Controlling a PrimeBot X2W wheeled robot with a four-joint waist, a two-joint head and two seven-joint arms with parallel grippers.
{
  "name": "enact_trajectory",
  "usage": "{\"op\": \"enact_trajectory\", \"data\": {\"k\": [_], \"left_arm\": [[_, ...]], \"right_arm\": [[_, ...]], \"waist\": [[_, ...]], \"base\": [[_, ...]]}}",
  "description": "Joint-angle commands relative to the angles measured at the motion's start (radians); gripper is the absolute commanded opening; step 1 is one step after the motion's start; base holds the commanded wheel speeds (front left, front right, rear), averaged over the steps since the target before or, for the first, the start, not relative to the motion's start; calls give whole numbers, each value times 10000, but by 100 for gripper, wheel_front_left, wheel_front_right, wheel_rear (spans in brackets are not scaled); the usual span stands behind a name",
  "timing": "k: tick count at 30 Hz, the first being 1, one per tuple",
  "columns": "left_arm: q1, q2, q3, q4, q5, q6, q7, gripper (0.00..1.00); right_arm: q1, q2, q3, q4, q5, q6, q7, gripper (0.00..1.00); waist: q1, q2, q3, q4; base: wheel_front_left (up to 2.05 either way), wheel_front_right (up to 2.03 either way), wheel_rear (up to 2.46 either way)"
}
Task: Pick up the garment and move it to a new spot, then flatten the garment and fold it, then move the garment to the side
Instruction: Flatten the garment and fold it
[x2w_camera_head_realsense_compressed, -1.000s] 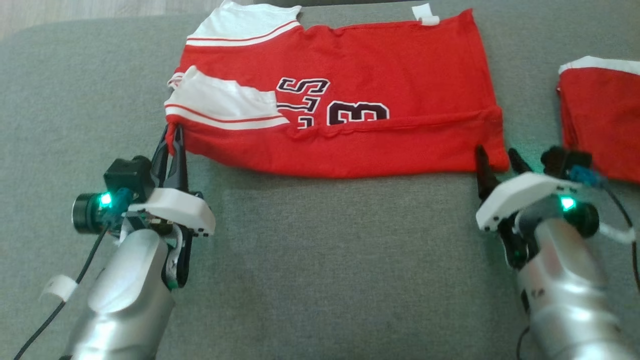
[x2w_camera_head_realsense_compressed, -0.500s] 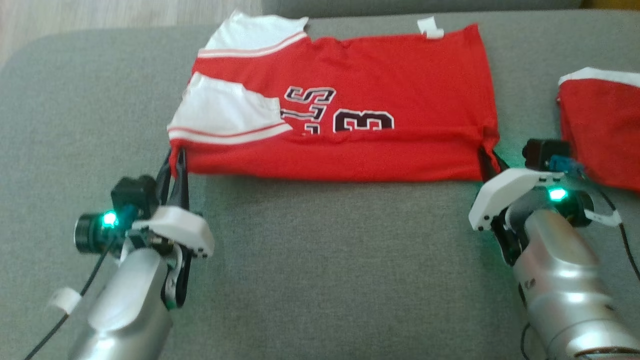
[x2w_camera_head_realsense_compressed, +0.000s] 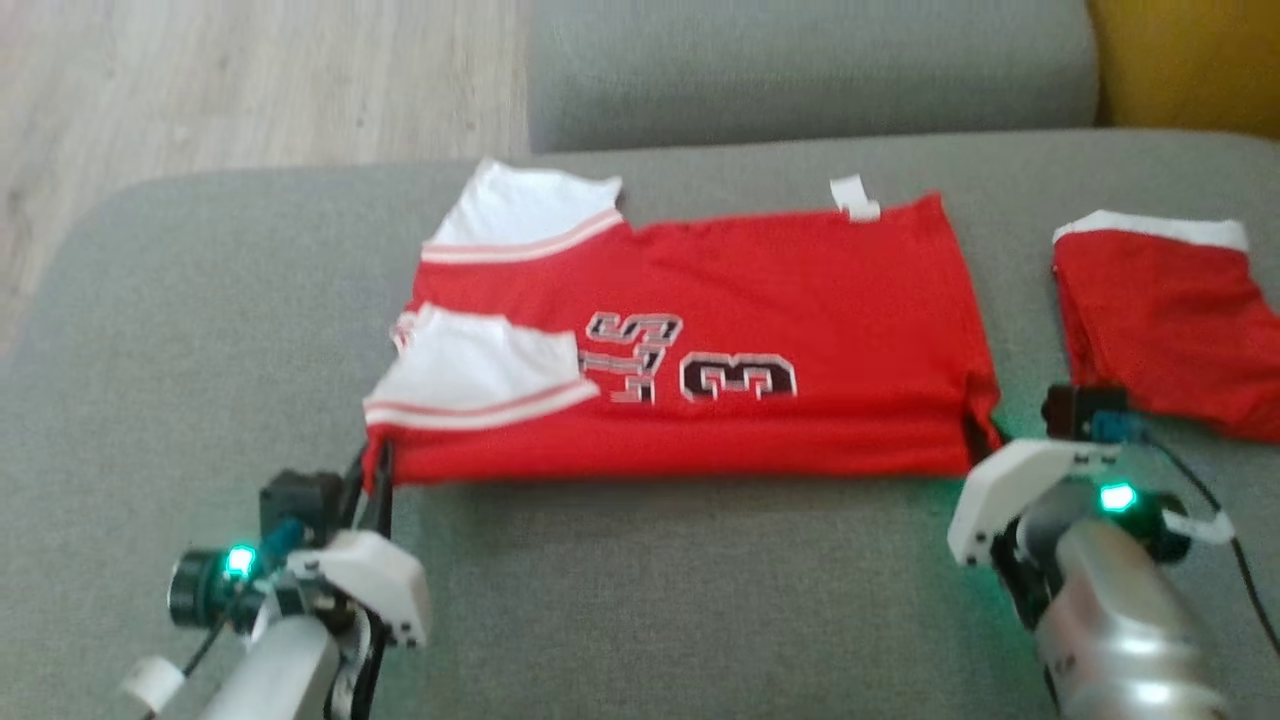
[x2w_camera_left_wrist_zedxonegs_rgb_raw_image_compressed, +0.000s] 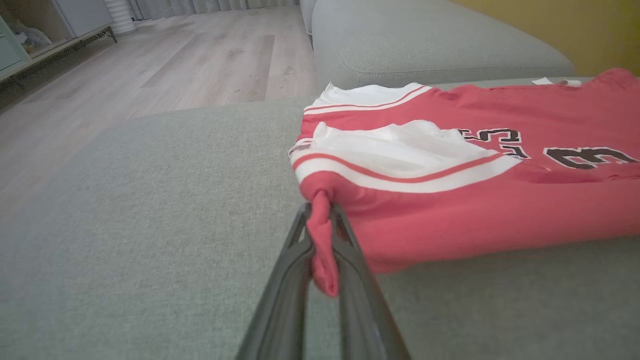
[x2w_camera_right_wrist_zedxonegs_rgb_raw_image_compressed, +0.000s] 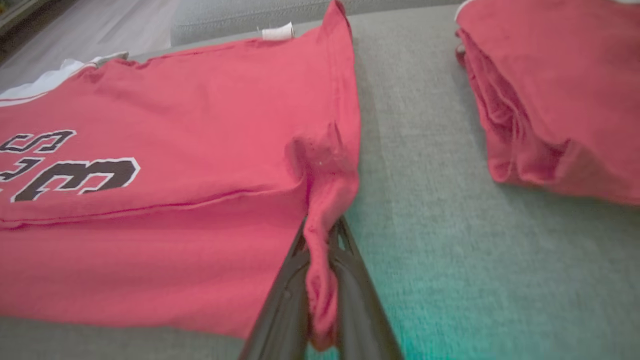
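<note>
Red garment (x2w_camera_head_realsense_compressed: 800, 300), near corners in clamped left gripper (x2w_camera_left_wrist_zedxonegs_rgb_raw_image_compressed: 320, 211) and clamped right gripper (x2w_camera_right_wrist_zedxonegs_rgb_raw_image_compressed: 321, 227)

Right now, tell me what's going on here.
The robot is folding a red jersey on a grey sofa. Its left claw is shut on the near corner by the white sleeve, its right claw on the near corner at the other end. Another red garment lies folded on the right.
</note>
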Motion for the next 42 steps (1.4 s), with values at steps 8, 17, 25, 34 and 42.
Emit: {"op": "enact_trajectory", "data": {"k": [8,17,25,34,42], "left_arm": [[986,717,82,-1201,-251,249,863,0],[1698,881,-70,-2296,-292,657,1453,0],[1558,897,9,-2455,-270,876,1360,0],[1225,727,629,-2467,-399,1216,137,100],[292,732,1150,-3097,-357,901,-1469,100]], "right_arm": [[1711,41,384,-2382,796,-7,1286,0],[3539,41,556,-5481,1596,-7,2192,0],[4047,41,346,-6900,1987,-7,1737,100],[4025,41,243,-7590,2747,-7,-215,100],[3805,41,862,-8212,2762,-7,-1847,100]], "waist": [[1,-1,-691,-49],[1,-1,-586,-178],[1,-1,-250,-243],[1,-1,-36,-303],[1,-1,449,-684]], "base": [[0,0,0],[0,0,0],[0,0,0],[0,0,0],[0,0,0]]}}
